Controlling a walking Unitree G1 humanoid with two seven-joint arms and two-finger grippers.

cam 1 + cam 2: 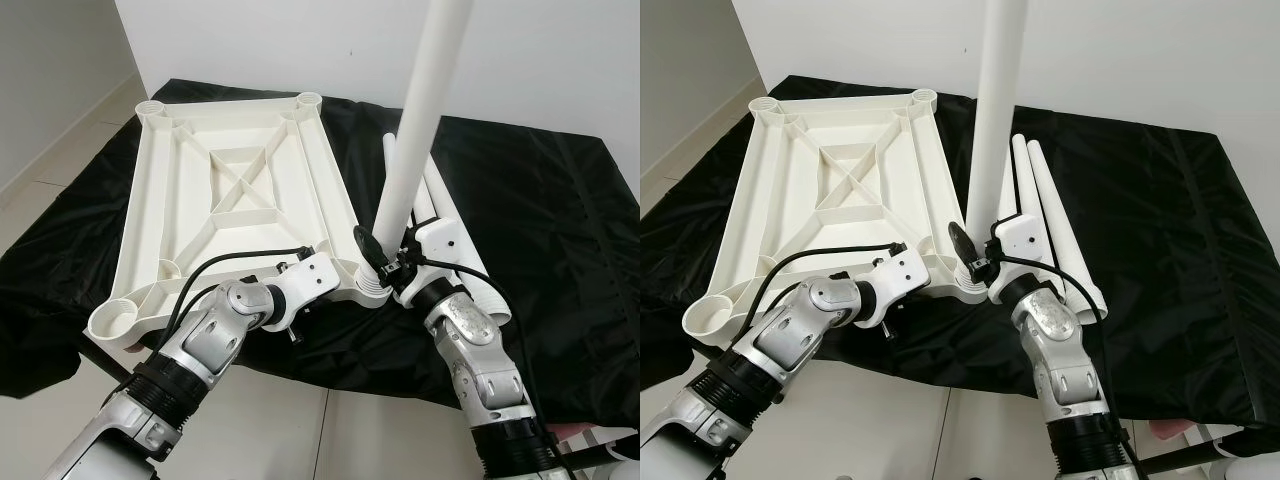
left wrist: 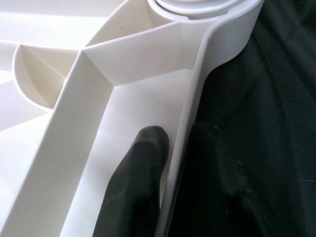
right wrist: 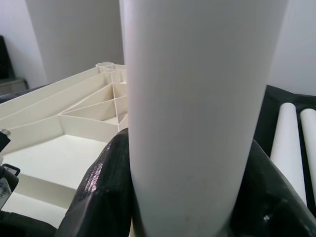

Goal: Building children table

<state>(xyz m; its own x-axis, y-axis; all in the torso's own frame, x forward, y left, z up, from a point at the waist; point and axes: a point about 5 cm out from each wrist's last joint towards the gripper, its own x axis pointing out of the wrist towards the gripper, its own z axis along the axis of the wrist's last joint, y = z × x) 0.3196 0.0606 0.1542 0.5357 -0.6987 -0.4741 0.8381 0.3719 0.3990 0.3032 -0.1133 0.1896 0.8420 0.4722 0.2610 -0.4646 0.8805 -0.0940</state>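
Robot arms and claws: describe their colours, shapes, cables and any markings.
Both arms are silver metal with rounded, jointed segments and black ribbed rings near the elbows. Each wrist carries a white boxy housing fed by a looping black cable. The left claw and right claw each have two long, black, rounded fingers. No markings are readable.

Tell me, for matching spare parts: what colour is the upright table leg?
White, clearest in the left eye view: table leg.

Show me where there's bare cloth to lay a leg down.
Free: black cloth right of the spare legs, toward the wall. Crowded: near corner of the tabletop, where the right pincer holds a leg upright and the left pincer clamps the rim.
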